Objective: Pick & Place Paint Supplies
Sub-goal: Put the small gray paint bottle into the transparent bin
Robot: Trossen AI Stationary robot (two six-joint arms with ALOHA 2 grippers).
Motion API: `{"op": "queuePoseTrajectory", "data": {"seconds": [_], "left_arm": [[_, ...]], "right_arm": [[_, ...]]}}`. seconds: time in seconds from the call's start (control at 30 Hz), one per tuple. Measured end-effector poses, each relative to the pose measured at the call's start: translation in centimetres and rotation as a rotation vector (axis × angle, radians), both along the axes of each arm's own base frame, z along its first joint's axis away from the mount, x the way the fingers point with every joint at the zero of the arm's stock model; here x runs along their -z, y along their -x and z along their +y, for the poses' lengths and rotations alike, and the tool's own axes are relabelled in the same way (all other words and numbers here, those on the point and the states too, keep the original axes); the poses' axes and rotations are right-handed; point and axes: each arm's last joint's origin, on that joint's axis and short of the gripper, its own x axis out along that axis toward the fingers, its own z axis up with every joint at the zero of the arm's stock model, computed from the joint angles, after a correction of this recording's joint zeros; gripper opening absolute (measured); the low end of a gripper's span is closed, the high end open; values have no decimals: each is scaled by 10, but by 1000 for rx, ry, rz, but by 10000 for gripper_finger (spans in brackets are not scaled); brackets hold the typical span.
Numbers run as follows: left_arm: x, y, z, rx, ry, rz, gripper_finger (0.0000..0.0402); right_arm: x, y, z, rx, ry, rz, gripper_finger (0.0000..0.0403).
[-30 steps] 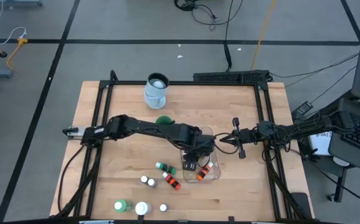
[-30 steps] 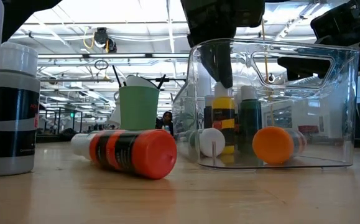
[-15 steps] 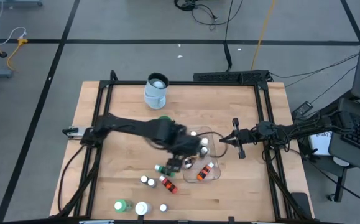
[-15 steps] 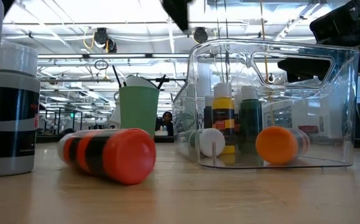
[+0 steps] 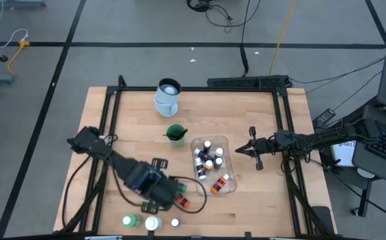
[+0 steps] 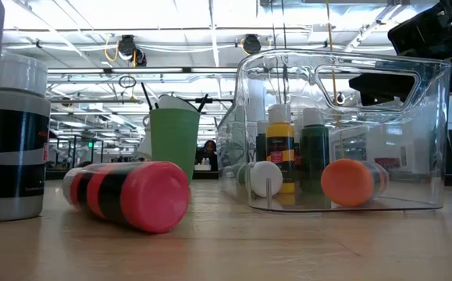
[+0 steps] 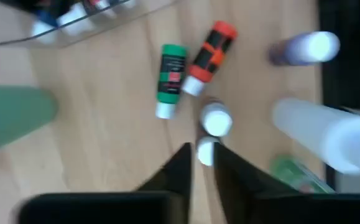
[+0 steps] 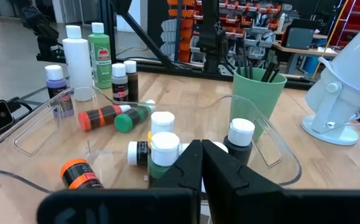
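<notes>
My left gripper (image 7: pixel 203 158) hangs pointing down over the loose paint bottles near the table's front, only a narrow gap between its fingers. It touches nothing. Below it stand two white-capped bottles (image 7: pixel 216 119); a green one (image 7: pixel 170 78) and a red-and-black one (image 7: pixel 209 53) lie on their sides. The clear tub (image 5: pixel 227 143) holds several bottles, among them an upright yellow one (image 6: pixel 280 152). My right gripper (image 8: pixel 201 149) waits shut and level at the tub's right side (image 5: pixel 241 151).
A green cup (image 5: pixel 175 133) with dark brushes stands left of the tub, and a pale jug (image 5: pixel 167 97) behind it. A big green bottle (image 5: pixel 129 220), a white jar (image 5: pixel 151 223) and a small bottle (image 5: pixel 175 223) stand at the front edge. Black rails frame the table.
My left gripper has risen out of the tub and swung toward the table's near left, still moving over the loose bottles. The yellow bottle stays upright in the tub. The lying red-and-black bottle has rolled a little to the left in the low view.
</notes>
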Motion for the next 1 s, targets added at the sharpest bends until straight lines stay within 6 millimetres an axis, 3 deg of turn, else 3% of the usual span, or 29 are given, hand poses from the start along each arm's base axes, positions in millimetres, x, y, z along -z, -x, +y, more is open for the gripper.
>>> {"op": "queuePoseTrajectory", "data": {"seconds": [0.07,0.17,0.4,0.7,0.83,1.0], "left_arm": [[11,4,-5,-36,-34,-12,19],[29,3,-6,-100,-42,6,17],[58,-3,1,-140,8,90,130],[76,-8,-7,-68,141,86,283],[86,-6,-9,-79,137,100,311],[107,0,-8,-106,104,138,302]], "right_arm": [[0,0,0,0,-1,0,4],[0,0,0,1,-3,0,4],[0,0,0,1,-3,0,4],[1,0,0,1,-2,12,4],[1,0,0,1,2,6,4],[0,0,0,-1,26,-5,4]]}}
